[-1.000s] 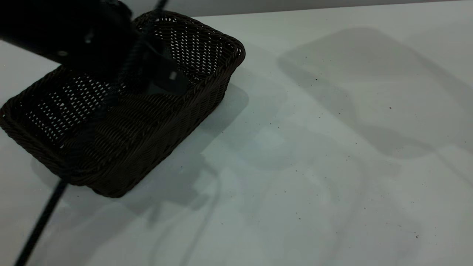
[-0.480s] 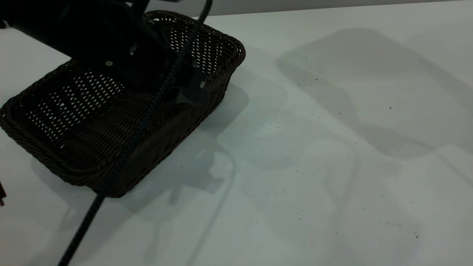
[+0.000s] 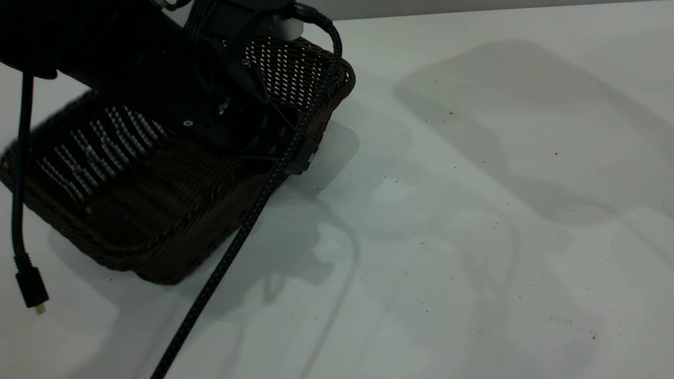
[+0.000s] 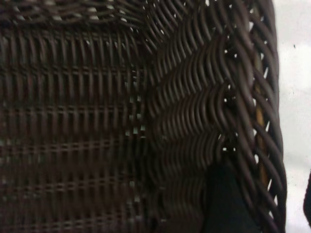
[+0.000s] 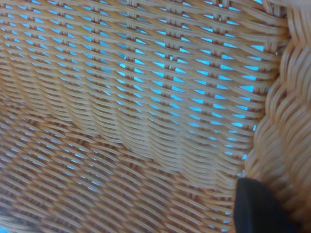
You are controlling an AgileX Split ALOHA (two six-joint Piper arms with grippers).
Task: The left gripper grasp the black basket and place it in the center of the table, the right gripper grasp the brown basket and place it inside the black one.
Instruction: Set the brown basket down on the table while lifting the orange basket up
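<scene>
The black wicker basket sits at the table's left in the exterior view. My left gripper straddles the basket's right-hand wall. In the left wrist view one finger is inside the black basket, the other is at the frame edge outside the rim, and the left gripper is still open around the wall. The brown basket fills the right wrist view. My right gripper is at its rim, with one dark finger against the inner wall. The brown basket and right arm are out of the exterior view.
A braided cable hangs from the left arm across the basket's front and down over the table. A second cable ends in a plug at the far left. The white table stretches to the right.
The left arm has come down and rightward onto the basket's right wall. The black basket has shifted slightly right and shows motion blur. The cables have swung.
</scene>
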